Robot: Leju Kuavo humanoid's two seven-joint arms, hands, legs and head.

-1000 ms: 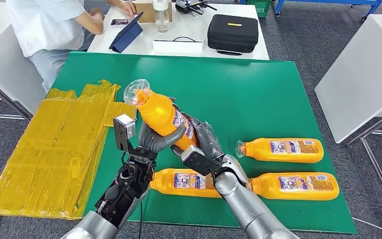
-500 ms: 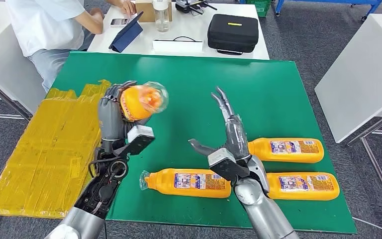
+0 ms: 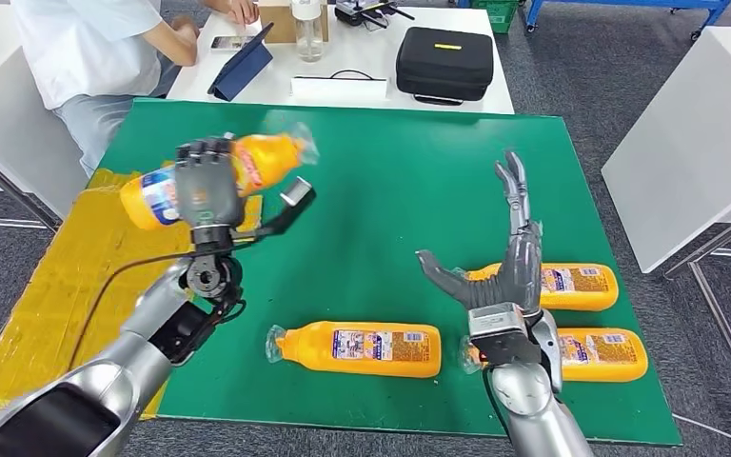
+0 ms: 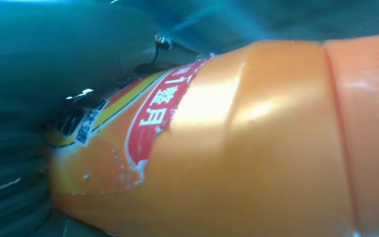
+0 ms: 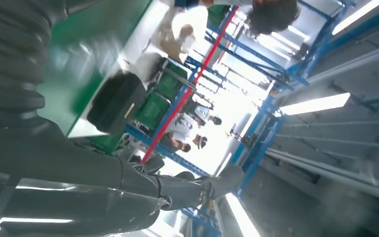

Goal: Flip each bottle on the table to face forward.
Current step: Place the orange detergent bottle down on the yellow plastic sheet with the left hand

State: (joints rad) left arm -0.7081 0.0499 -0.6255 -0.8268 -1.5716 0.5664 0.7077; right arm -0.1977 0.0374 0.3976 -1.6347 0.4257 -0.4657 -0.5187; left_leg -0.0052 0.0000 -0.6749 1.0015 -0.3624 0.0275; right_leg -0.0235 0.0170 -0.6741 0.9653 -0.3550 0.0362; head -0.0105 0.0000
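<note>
We see the left hand (image 3: 206, 190) with fingers wrapped around an orange juice bottle (image 3: 247, 164); right hand (image 3: 504, 276) fingers spread wide, empty.

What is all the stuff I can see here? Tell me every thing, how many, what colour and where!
held bottle: 1, orange, up in the air in the left hand, lying sideways
bottles on the mat: 3, orange, one near the front middle, two at the right, one behind the other
mat: 1, green, covering the table
taped sheet: 1, yellow, left of the mat
case: 1, black, on the white table behind
tablet: 1, dark blue, on the white table
clear bottle: 1, see-through, on the white table
person: 1, white shirt, sitting at back left
left hand: 1, grey, gripping the held bottle
right hand: 1, grey, raised with fingers spread, holding nothing
</note>
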